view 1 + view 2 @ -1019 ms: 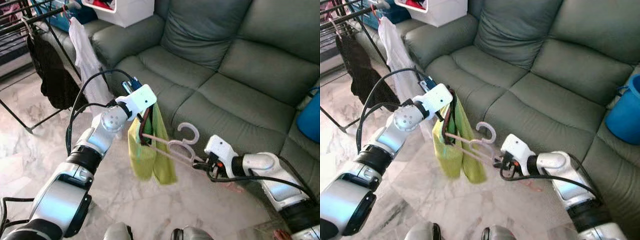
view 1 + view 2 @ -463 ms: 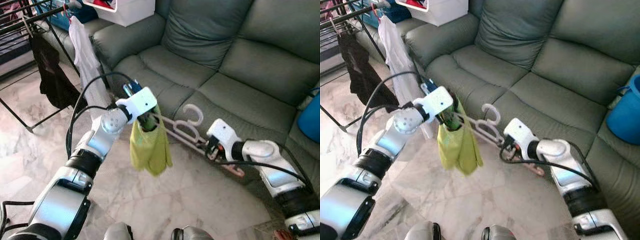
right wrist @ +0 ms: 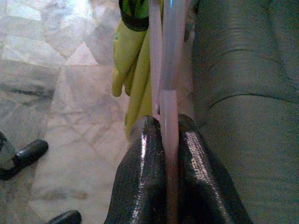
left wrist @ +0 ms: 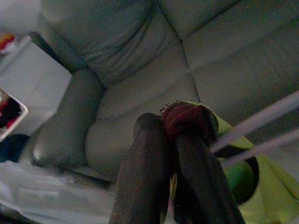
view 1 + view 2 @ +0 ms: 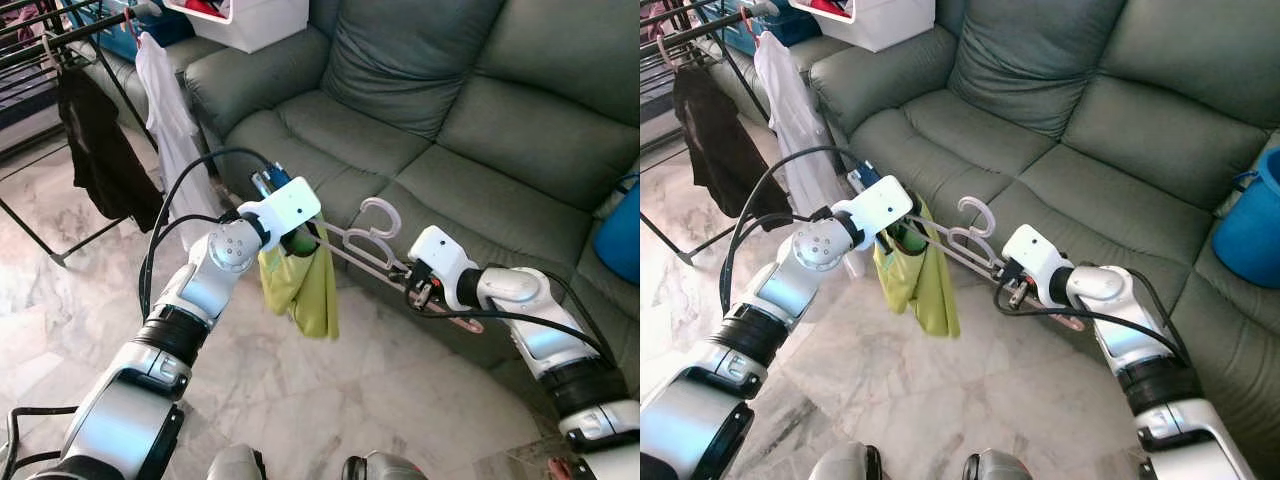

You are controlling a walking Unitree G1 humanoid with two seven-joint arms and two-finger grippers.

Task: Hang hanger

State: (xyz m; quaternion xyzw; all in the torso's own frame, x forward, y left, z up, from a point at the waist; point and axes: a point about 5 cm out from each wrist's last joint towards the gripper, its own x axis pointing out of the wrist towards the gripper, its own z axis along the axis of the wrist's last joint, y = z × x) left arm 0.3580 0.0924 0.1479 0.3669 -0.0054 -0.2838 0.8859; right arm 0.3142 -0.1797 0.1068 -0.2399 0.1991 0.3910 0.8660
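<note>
The hanger (image 5: 372, 243) is pale pink plastic, with thin parallel bars and a curved hook standing up near its middle. It is held roughly level in the air between the two grippers, in front of the grey-green sofa (image 5: 470, 120) and above the marble floor (image 5: 330, 400).

The right gripper (image 3: 163, 140) is closed on the hanger: its two black fingers (image 3: 140, 172) press against either side of a pink bar, which runs straight out from between the fingertips. In the head views this grip sits between the hook and the hanger's right end (image 5: 1018, 290).

The left gripper (image 4: 175, 126) is clamped tight on the dark red neckband of a yellow-green garment (image 5: 305, 285). The garment hangs down from that gripper in loose folds, and the hanger's bars enter its neck opening just beside the fingertips.

Well to the left of the left gripper stands a drying rack (image 5: 40, 60) carrying a black garment (image 5: 100, 150) and a white garment (image 5: 175, 110). A blue bucket (image 5: 1250, 225) sits on the sofa beyond the right arm.
</note>
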